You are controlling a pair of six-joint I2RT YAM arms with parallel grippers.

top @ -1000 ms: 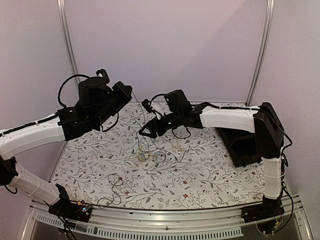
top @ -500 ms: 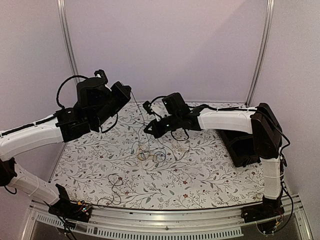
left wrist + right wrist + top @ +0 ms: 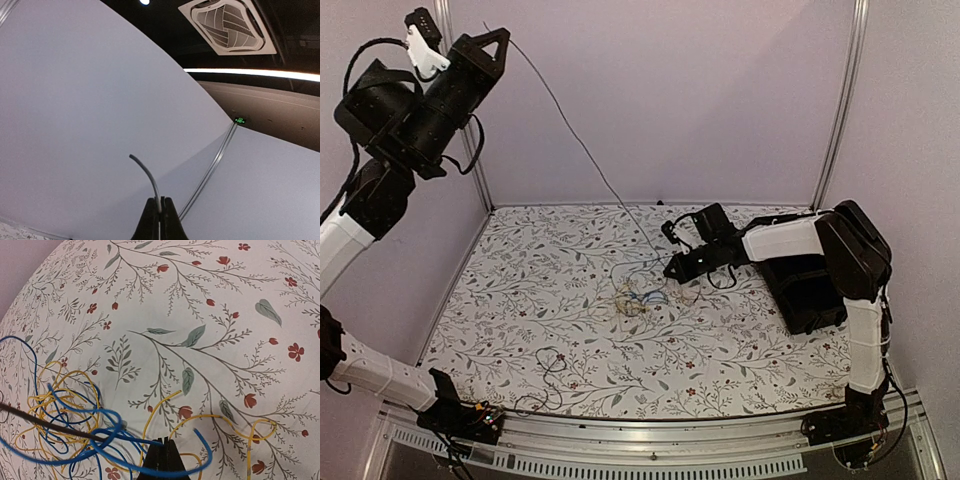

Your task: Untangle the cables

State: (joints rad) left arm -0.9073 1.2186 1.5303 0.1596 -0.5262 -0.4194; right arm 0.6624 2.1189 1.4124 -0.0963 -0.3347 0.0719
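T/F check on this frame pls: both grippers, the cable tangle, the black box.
1. The left gripper is shut on a dark cable, high above the table. True.
2. The right gripper is open. False: it is shut, low at the tangle.
3. The dark cable runs from the left gripper down to the tangle. True.
4. The tangle is all yellow. False: blue strands and yellow strands both show.
5. The black box sits on the table's left. False: it is on the right side.
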